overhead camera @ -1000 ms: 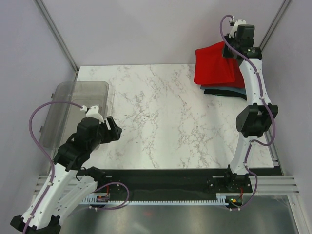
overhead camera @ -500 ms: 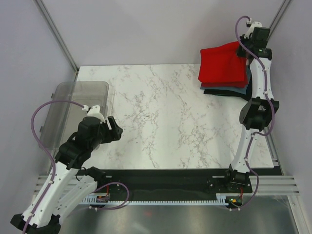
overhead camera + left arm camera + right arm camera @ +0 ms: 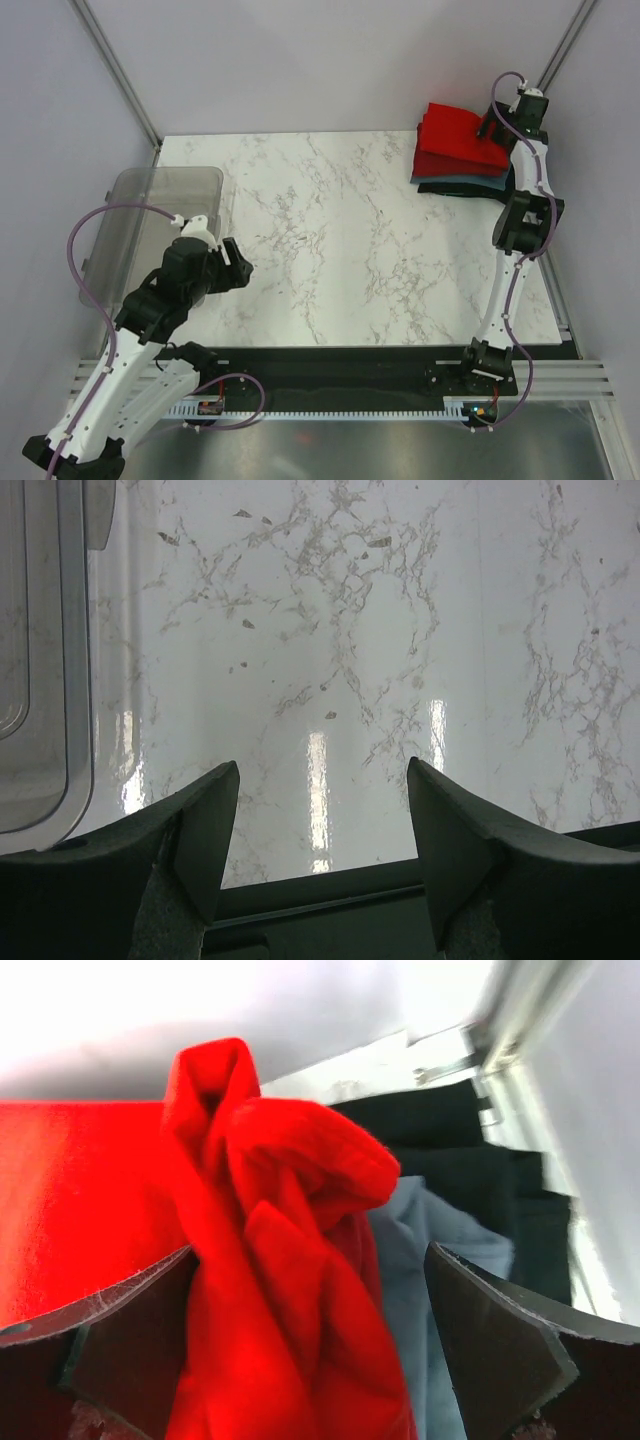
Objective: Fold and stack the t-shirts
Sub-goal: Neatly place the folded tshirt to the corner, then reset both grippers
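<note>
The t-shirts lie stacked at the back right corner: a bright red t-shirt (image 3: 455,140) on top, a grey-blue one (image 3: 450,178) under it and a black one (image 3: 460,188) at the bottom. My right gripper (image 3: 492,122) hangs over the stack's right edge, jaws wide open. In the right wrist view (image 3: 310,1250) a bunched fold of the red t-shirt (image 3: 270,1260) rises loosely between the fingers, with the grey-blue (image 3: 430,1250) and black (image 3: 470,1150) cloth to its right. My left gripper (image 3: 240,268) (image 3: 322,770) stands open and empty above bare marble.
A clear grey plastic bin (image 3: 150,220) (image 3: 40,680) sits at the table's left edge, beside my left arm. The white marble table (image 3: 350,230) spreads between the two arms. Frame posts and walls stand close behind the stack.
My right gripper carried the red t-shirt right and down onto the stack, then opened and let it go. The left arm stayed put.
</note>
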Controlling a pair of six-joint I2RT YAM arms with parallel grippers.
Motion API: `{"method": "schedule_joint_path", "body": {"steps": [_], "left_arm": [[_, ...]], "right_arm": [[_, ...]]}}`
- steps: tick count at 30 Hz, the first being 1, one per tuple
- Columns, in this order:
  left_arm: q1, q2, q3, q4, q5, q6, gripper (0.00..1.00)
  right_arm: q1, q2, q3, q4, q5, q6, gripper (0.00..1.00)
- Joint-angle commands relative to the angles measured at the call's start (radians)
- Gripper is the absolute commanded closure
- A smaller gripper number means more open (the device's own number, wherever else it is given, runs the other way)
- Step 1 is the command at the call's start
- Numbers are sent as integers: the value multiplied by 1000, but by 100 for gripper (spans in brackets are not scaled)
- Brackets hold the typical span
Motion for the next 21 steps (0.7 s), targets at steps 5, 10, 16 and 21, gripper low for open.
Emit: {"method": "schedule_joint_path", "body": {"steps": [5, 10, 16, 21], "left_arm": [[6, -31, 4, 40, 4, -6, 25], [17, -45, 3, 40, -2, -11, 25], [31, -65, 4, 43, 15, -5, 24], [29, -94, 3, 45, 15, -5, 23]], "right_arm": [[-2, -297, -195, 190, 366, 86, 2], [-28, -502, -283, 172, 596, 194, 2], [-79, -775, -441, 158, 553, 354, 2], [-45, -993, -590, 106, 290, 460, 2]]}}
